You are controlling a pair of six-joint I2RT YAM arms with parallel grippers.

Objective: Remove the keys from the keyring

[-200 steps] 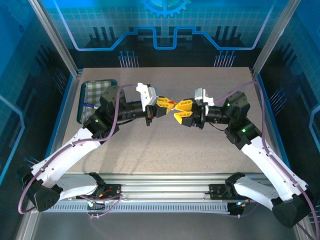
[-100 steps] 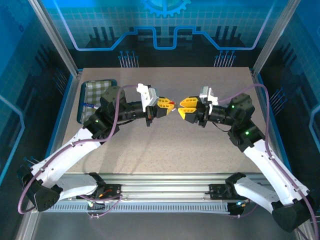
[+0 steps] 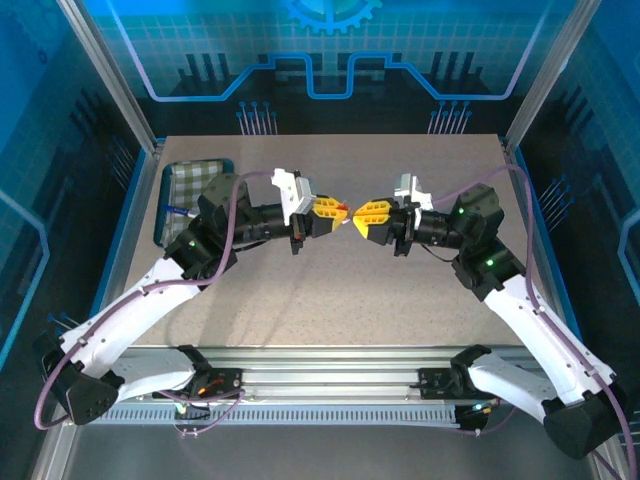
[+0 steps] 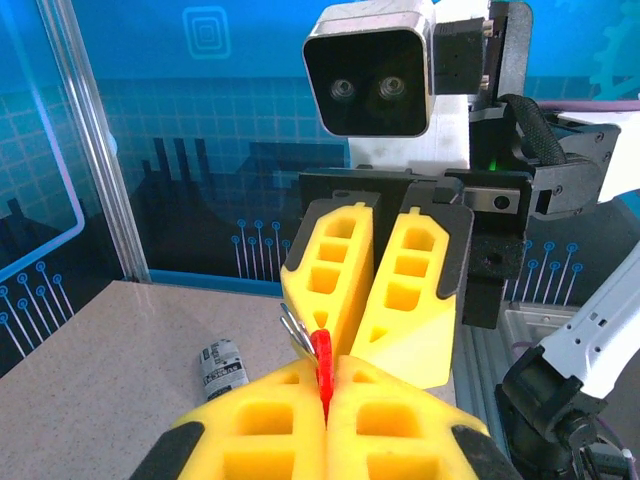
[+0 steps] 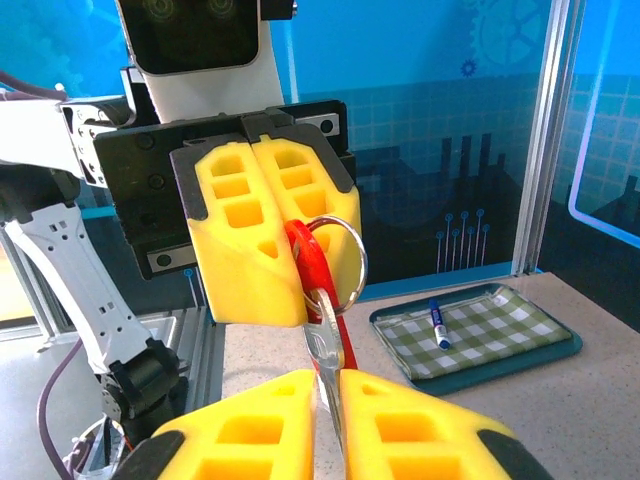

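Two robot arms meet nose to nose above the middle of the counter [image 3: 400, 300], with the left gripper [image 3: 333, 210] at 9 o'clock and the right gripper [image 3: 365, 214] at 3 o'clock of the small bundle held between them. The left gripper's yellow fingers [image 4: 400, 430] are pressed together, clamped on the red keyring [image 5: 308, 258], which sticks out from their tips. The right gripper's fingers [image 5: 420, 430] are closing on the blade of the grey key [image 5: 326, 350]. The key hangs at 6 o'clock from a thin silver ring [image 5: 352, 262] that also threads the red loop. The whole bundle sits in the air, clear of the counter surface, stretched between the two sets of fingertips. At 10 o'clock on the counter lies a teal tray [image 3: 163, 215] lined with green check, carrying a blue-capped pen [image 5: 438, 322]. In the left wrist view, a small printed roll [image 4: 222, 365] lies on the counter at 8 o'clock of the clamped keyring.
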